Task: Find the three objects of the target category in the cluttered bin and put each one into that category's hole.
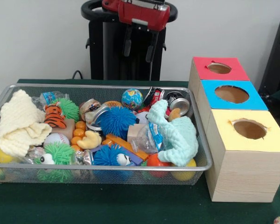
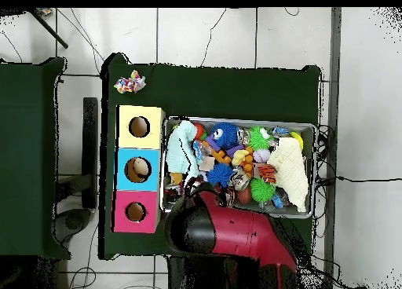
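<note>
The bin [image 1: 107, 87] is a wide silver wire-mesh tray full of toys; it also shows in the overhead view [image 2: 313, 168]. The pale-yellow knitted cloth [image 1: 18, 123] [image 2: 290, 170] lies heaped at its left end. The mint-green knitted cloth [image 1: 177, 135] [image 2: 183, 144] lies at its right end, near the boxes. The small white printed cloth [image 2: 129, 83] lies on the table outside the bin, beyond the yellow-topped box. The hole [image 1: 231, 94] [image 2: 139, 170] is in the blue-topped middle box. My gripper [image 1: 139, 48] hangs open and empty, high above the bin's far rim.
A red-topped box [image 1: 219, 68] and a yellow-topped box [image 1: 248, 129] flank the blue one right of the bin. The bin also holds spiky blue balls [image 1: 116, 121], a spiky green ball [image 1: 60, 154], a globe ball [image 1: 132, 98], a tiger toy [image 1: 53, 115] and a can [image 1: 179, 102].
</note>
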You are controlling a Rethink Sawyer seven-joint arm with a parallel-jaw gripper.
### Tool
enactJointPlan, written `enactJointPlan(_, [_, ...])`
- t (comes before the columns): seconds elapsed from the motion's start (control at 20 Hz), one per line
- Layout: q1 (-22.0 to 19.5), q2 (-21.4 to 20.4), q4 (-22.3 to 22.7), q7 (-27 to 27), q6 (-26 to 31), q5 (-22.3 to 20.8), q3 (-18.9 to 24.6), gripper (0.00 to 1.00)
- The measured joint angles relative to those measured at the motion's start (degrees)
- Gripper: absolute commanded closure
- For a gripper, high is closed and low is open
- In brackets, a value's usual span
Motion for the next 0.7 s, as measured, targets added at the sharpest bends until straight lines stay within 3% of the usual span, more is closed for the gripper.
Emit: enactJointPlan(0.7, [-2.04,5.42,0.13,0.00,-7.12,-4.50,1.74,0.00])
